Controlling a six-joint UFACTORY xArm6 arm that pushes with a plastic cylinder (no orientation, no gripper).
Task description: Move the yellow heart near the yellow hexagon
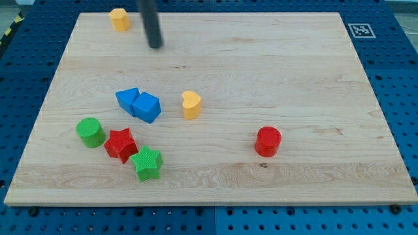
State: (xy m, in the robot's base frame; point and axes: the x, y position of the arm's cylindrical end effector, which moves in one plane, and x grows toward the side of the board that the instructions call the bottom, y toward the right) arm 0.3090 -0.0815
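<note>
The yellow heart lies near the middle of the wooden board, just right of two blue blocks. The yellow hexagon sits at the view's top left, close to the board's top edge. My tip is at the top of the view, a little right of and below the yellow hexagon, and well above and left of the yellow heart. It touches no block.
Two blue blocks touch each other left of the heart. A green cylinder, a red star and a green star cluster at the lower left. A red cylinder stands at the lower right.
</note>
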